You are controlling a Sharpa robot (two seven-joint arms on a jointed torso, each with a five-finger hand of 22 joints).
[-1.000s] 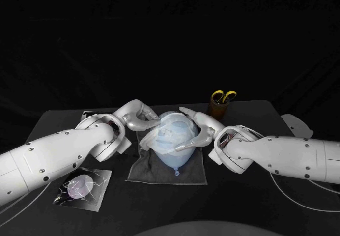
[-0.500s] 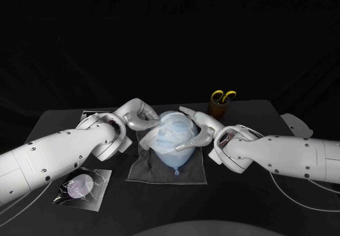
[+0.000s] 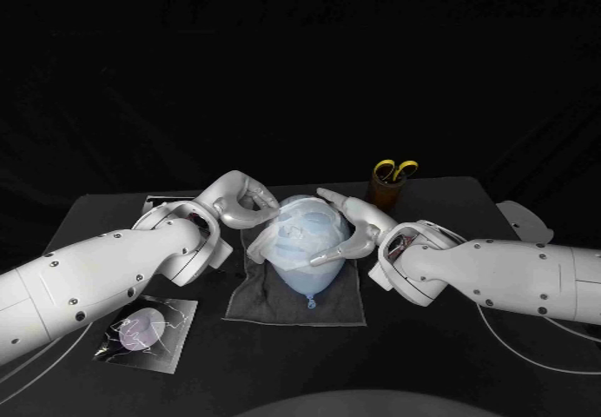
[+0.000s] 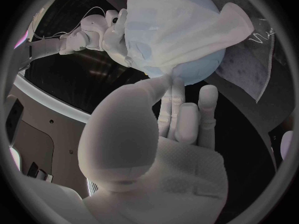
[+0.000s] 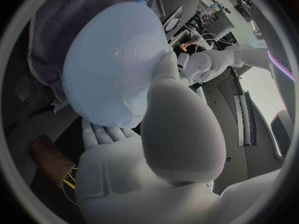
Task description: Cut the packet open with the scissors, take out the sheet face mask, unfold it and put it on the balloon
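A pale blue balloon (image 3: 305, 261) lies on a grey cloth (image 3: 269, 308) at the table's middle, with the white sheet mask (image 3: 294, 230) draped over its upper part. My left hand (image 3: 241, 201) is at the balloon's left. In the left wrist view its thumb and a finger pinch a corner of the sheet mask (image 4: 168, 30), which is drawn to a point there. My right hand (image 3: 351, 230) cups the balloon's right side, and the right wrist view has the balloon (image 5: 112, 64) lying against its fingers and thumb. The yellow-handled scissors (image 3: 397, 169) stand in a brown cup (image 3: 385, 195) at the back right.
The opened packet (image 3: 144, 326) lies flat at the front left of the table. A white object (image 3: 526, 221) sits near the table's right edge. My two forearms flank the cloth on both sides.
My left hand has moved a little at the balloon's left side, and has closed a little further on the mask's edge there. The right hand and balloon have stayed put.
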